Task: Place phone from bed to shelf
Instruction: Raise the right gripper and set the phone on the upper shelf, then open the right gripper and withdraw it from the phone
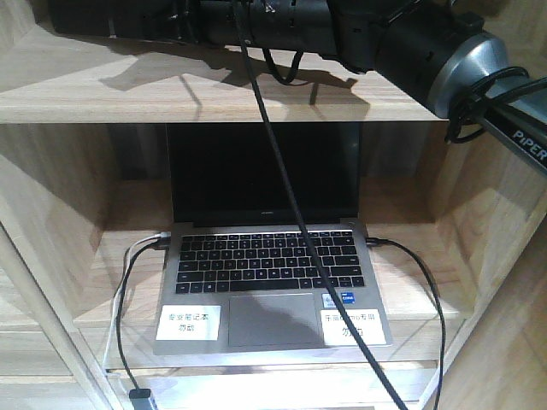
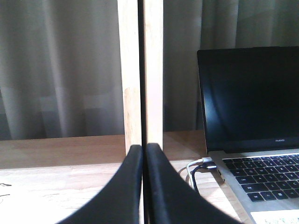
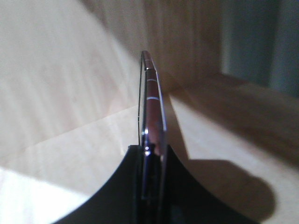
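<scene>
While gripped edge-on, phone point(image 3: 153, 116) juts from right end effector point(image 3: 152, 161) above shelf point(image 3: 56, 93).

The front view looks down at the laptop point(image 1: 273, 265) in its cubby. The left wrist view, low and close, shares that laptop. The right wrist view faces the shelf point(image 3: 56, 93) closely.

The arm point(image 1: 282, 30) was matte black, built of thick cylindrical segments, with a silver-grey metal joint ring point(image 1: 466, 73) and white "PiPER" lettering point(image 1: 530, 147). Black cables point(image 1: 282, 179) hung from it. Both hands' fingers point(image 2: 126, 191) were smooth, curved black plastic.
</scene>
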Robot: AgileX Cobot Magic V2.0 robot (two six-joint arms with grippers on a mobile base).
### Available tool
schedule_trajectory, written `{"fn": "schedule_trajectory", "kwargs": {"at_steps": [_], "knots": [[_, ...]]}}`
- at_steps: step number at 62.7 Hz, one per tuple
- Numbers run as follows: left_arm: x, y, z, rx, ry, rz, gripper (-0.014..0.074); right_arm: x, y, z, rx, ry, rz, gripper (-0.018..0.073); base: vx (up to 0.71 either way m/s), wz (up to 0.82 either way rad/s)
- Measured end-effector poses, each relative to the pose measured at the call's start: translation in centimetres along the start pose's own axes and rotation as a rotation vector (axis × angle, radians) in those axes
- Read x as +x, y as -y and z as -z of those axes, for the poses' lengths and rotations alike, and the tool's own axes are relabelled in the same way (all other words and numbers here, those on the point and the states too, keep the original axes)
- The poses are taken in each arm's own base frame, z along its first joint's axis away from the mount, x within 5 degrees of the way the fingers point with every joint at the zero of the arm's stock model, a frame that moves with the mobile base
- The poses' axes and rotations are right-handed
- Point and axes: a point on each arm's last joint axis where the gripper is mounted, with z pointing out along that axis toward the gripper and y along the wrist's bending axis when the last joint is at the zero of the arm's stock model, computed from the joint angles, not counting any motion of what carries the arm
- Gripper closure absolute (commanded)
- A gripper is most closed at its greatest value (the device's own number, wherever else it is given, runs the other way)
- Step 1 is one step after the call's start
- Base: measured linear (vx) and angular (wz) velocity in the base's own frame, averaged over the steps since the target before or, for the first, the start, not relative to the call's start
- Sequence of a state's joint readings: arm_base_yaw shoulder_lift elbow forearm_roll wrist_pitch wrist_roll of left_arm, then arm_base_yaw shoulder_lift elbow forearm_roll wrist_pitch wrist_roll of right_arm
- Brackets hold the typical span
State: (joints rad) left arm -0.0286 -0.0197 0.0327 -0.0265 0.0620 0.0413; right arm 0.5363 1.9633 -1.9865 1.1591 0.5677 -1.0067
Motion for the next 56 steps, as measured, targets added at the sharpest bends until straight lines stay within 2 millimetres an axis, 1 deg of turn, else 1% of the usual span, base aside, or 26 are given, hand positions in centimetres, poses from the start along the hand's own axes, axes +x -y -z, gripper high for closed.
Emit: {"fn": "schedule_trajectory", "kwargs": {"at_steps": [9, 13, 17, 20, 26, 31, 37, 40, 43, 46, 56], "knots": [[0.00, 0.00, 0.00, 0.000, 0.000, 0.000, 0.0595, -0.07, 0.11, 0.00, 0.012, 0.008, 0.000, 0.0480, 0.00, 0.00], [0.00, 0.00, 0.00, 0.000, 0.000, 0.000, 0.0595, -0.09, 0.12, 0.00, 0.013, 0.010, -0.002, 0.0437, 0.00, 0.00], [0.00, 0.00, 0.00, 0.000, 0.000, 0.000, 0.0595, -0.13, 0.14, 0.00, 0.016, 0.014, -0.005, 0.0374, 0.00, 0.00], [0.00, 0.00, 0.00, 0.000, 0.000, 0.000, 0.0595, -0.20, 0.19, 0.01, 0.021, 0.019, -0.006, 0.0323, 0.00, 0.00], [0.00, 0.00, 0.00, 0.000, 0.000, 0.000, 0.0595, -0.29, 0.24, 0.02, 0.028, 0.026, -0.008, 0.0192, 0.00, 0.00], [0.00, 0.00, 0.00, 0.000, 0.000, 0.000, 0.0595, -0.35, 0.34, 0.03, 0.039, 0.033, -0.008, 0.0063, 0.00, 0.00], [0.00, 0.00, 0.00, 0.000, 0.000, 0.000, 0.0595, -0.46, 0.51, 0.04, 0.058, 0.046, -0.010, -0.0059, 0.00, 0.00], [0.00, 0.00, 0.00, 0.000, 0.000, 0.000, 0.0595, -0.54, 0.62, 0.05, 0.070, 0.055, -0.012, -0.0102, 0.00, 0.00], [0.00, 0.00, 0.00, 0.000, 0.000, 0.000, 0.0595, -0.62, 0.75, 0.06, 0.084, 0.064, -0.012, -0.0139, 0.00, 0.00], [0.00, 0.00, 0.00, 0.000, 0.000, 0.000, 0.0595, -0.67, 0.83, 0.07, 0.092, 0.069, -0.012, -0.0157, 0.00, 0.00], [0.00, 0.00, 0.00, 0.000, 0.000, 0.000, 0.0595, -0.65, 0.87, 0.08, 0.097, 0.067, -0.004, -0.0150, 0.00, 0.00]]}}
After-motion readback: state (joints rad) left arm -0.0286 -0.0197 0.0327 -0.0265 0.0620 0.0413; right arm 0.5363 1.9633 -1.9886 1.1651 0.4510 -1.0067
